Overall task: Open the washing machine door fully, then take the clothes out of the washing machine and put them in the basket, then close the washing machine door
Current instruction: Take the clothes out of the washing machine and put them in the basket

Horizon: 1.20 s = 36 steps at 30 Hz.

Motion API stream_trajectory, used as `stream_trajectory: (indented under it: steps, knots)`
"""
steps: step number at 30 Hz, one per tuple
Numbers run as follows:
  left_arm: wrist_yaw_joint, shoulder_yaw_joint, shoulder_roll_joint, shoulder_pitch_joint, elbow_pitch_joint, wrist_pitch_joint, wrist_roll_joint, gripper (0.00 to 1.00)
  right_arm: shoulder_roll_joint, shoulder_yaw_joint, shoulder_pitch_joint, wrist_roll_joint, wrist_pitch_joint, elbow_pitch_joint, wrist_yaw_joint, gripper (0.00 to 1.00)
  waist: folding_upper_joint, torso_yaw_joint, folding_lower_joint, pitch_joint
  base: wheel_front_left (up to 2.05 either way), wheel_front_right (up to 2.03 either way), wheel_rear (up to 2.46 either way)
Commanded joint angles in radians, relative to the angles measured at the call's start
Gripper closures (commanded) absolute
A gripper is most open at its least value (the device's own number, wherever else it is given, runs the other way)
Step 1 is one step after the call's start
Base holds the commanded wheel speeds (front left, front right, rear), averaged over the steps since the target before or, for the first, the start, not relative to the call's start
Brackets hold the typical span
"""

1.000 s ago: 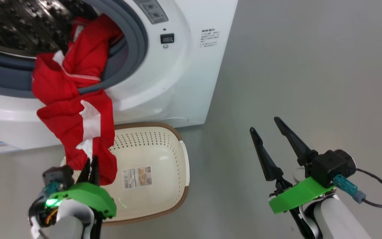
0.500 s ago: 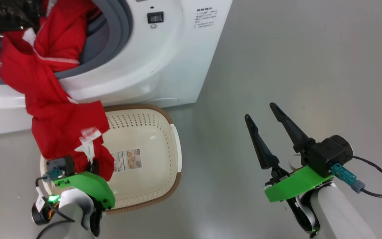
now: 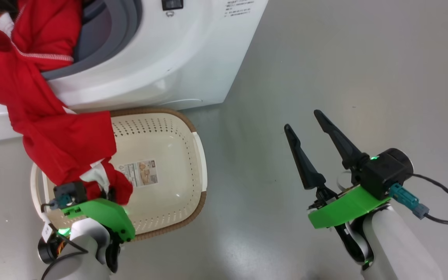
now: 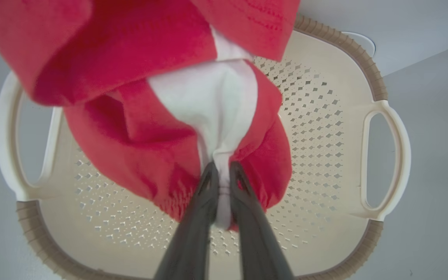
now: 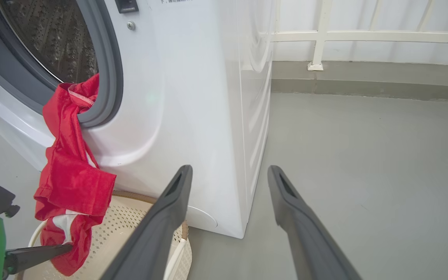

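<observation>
Clothes [image 3: 64, 144]: one red garment with a white panel, strung between the drum and the basket [image 3: 169, 202]. The low end hangs over the basket's left half, inside the rim line and near the basket floor. I can't tell if it touches. The top end runs up and back from the basket, over the grey rubber ring [image 5: 111, 77] into the drum [image 5: 49, 39].

Left end effector [image 4: 223, 175]: above the basket's near-left corner, fingers pinched on the white panel. Cloth is bunched between them with only a narrow gap, so it reads as gripping. My read is that it holds low over the basket so a release drops the fabric inside the rim, not on the floor [image 3: 325, 58].

The basket sits on the floor with its far rim right at the foot of the washing machine [image 3: 177, 58], under the opening. That's probably deliberate: short carry, and any slack falls in. The basket is otherwise bare, with the paper label [image 3: 140, 174] visible beside the hanging end.

Risk: the top of the garment is draped over the ring behind the basket. If it's let go here, the tail may hang on the lip rather than follow it in.

Right end effector [image 3: 301, 119]: well to the right of the basket, over bare floor, jaws wide apart and empty. It looks parked clear so it doesn't snag the cloth.
</observation>
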<state>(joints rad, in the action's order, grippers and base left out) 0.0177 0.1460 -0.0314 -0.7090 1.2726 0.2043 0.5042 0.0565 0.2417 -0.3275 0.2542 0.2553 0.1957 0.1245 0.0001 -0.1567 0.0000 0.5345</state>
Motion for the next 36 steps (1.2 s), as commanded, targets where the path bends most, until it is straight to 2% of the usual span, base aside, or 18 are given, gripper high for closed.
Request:
stream_trajectory:
  steps: [1,20,36]
  knots:
    - [-0.008,-0.016,-0.019,-0.005,-0.002,0.013,0.007,0.0,-0.006,0.021,-0.009,0.003,0.006,-0.027,0.006,0.0,-0.0001,-0.001,0.0,0.011,0.0,0.0,0.0]
    - [0.013,0.011,-0.03,0.004,-0.013,0.056,0.005,0.0,-0.006,0.017,-0.011,0.013,0.006,-0.019,0.006,0.0,-0.0001,0.02,0.0,-0.001,0.0,0.0,0.0]
    - [-0.024,-0.071,-0.074,0.147,-0.435,0.057,-0.104,0.0,-0.006,0.005,0.019,0.009,0.006,-0.021,0.006,0.0,-0.0001,0.055,0.0,-0.047,0.0,0.0,0.0]
